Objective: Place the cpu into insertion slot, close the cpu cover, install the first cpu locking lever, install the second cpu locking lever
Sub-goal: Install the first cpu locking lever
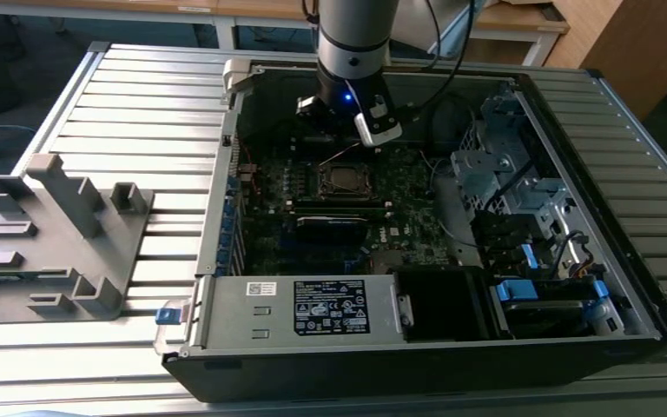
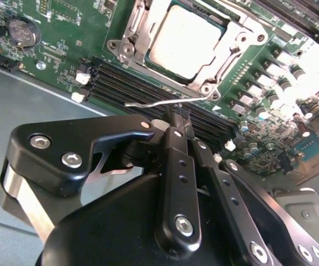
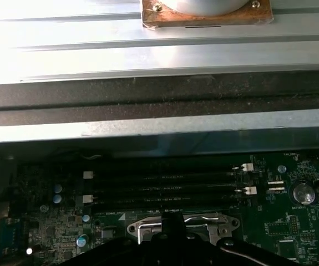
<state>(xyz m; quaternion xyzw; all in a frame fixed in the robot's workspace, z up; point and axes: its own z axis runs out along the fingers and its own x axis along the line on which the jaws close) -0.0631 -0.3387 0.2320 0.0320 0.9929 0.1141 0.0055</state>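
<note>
- cpu [image 2: 184,41] sits in its socket, upper centre of the second wrist view. The cpu cover [image 2: 231,50] lies down around it.
- locking lever [image 2: 159,102] is a thin silvery wire rod just below the socket, crossing mid-frame over the motherboard [image 2: 65,33]. To me it looks unlatched.
- gripper [image 2: 177,113] tip is right at that rod. The jaws look clenched together, and I can't tell if the wire is pinched.
- My guess on handling: the lever is light, stiff but springy, and slick enough to slip off the tip. I'd work it near the curled free end at frame left, not at the socket corner.
- cpu has a flat, square, pale grey metal lid. It's fragile, so leave it alone.
</note>
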